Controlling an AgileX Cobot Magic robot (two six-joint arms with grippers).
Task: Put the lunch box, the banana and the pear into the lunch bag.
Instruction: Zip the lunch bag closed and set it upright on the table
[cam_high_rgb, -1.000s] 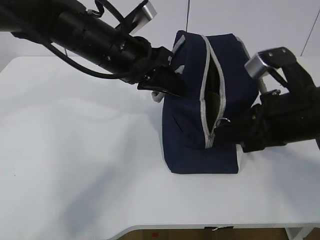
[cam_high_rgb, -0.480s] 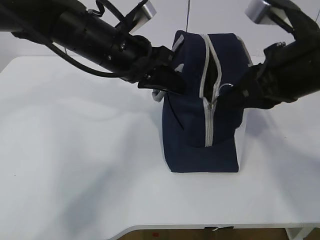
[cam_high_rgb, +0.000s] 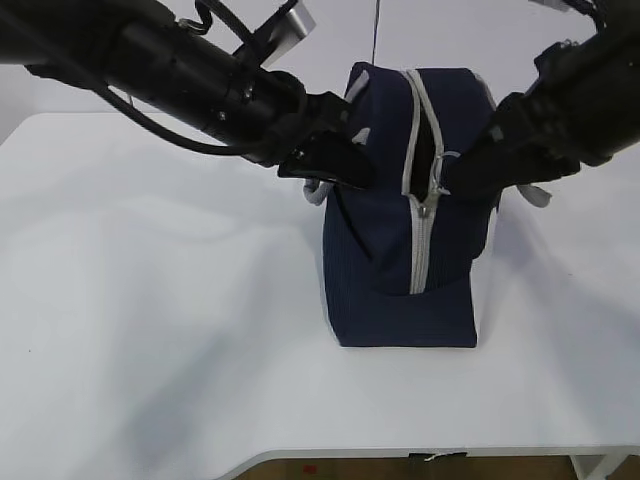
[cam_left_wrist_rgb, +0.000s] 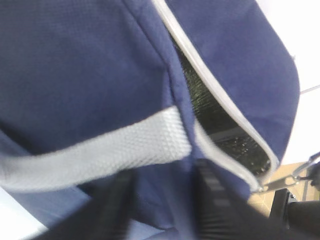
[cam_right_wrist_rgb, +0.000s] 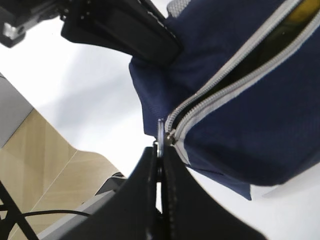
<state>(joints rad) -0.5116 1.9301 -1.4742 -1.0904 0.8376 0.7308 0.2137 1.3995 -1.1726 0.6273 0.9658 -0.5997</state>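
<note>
The navy lunch bag (cam_high_rgb: 385, 270) stands upright mid-table, its grey zipper (cam_high_rgb: 419, 250) joined over the lower front and gaping above. My left gripper (cam_high_rgb: 345, 172) is shut on a fold of the bag's upper left side; in the left wrist view that blue fabric sits between the fingers of the gripper (cam_left_wrist_rgb: 165, 210), under a grey webbing handle (cam_left_wrist_rgb: 100, 150). My right gripper (cam_right_wrist_rgb: 161, 149) is shut on the zipper's ring pull (cam_right_wrist_rgb: 160, 131). A sliver of yellow (cam_right_wrist_rgb: 306, 9) shows inside the gap; banana or pear, I cannot tell. The lunch box is hidden.
The white table (cam_high_rgb: 150, 330) spreads round the bag, its front edge near the bottom of the exterior view. Both black arms cross above the bag's sides. A wooden floor (cam_right_wrist_rgb: 45, 170) lies beyond the table edge.
My right gripper has risen with the ring pull, drawing the slider up the bag's front; the lower zipper is now joined. The left gripper kept its hold in place.
</note>
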